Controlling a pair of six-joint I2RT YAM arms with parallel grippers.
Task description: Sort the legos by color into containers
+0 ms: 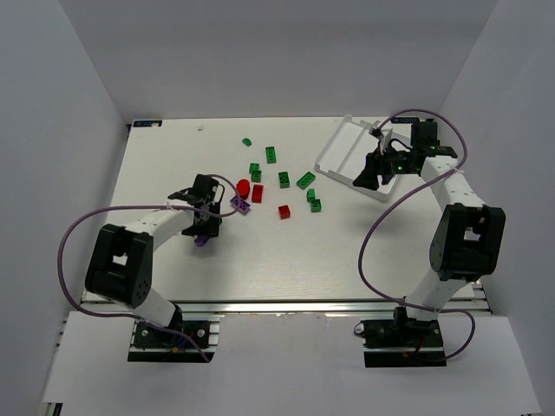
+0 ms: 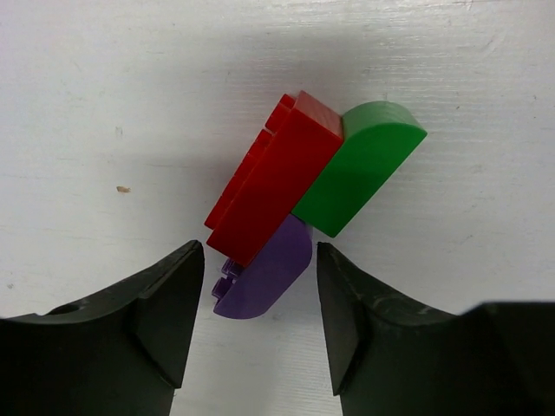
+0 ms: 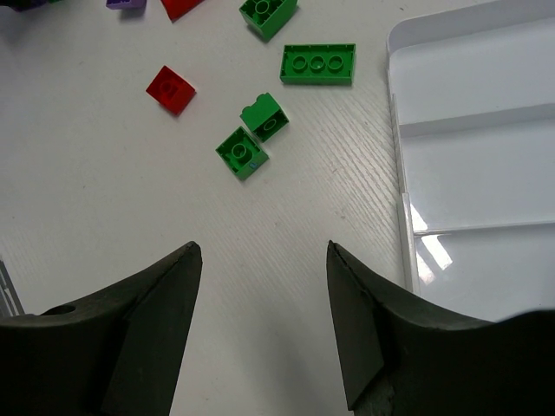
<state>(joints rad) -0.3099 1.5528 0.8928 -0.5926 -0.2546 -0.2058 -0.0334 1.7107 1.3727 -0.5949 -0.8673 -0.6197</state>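
In the left wrist view a red brick (image 2: pixel 273 178), a green rounded brick (image 2: pixel 360 169) and a purple rounded brick (image 2: pixel 264 277) lie pressed together on the table. My left gripper (image 2: pixel 258 249) is open, and the purple brick's near end lies between its fingertips. In the top view only the purple brick (image 1: pixel 201 242) shows by the left gripper (image 1: pixel 205 227). My right gripper (image 1: pixel 368 173) is open and empty beside the white tray (image 1: pixel 334 152). The tray's compartments (image 3: pixel 468 156) look empty.
Loose bricks lie mid-table: a red round one (image 1: pixel 244 186), a purple one (image 1: pixel 240 204), red ones (image 1: pixel 284 211), several green ones (image 1: pixel 284 178). The right wrist view shows a three-stud green brick (image 3: pixel 317 64), two small green bricks (image 3: pixel 242 153) and a red one (image 3: pixel 170 89).
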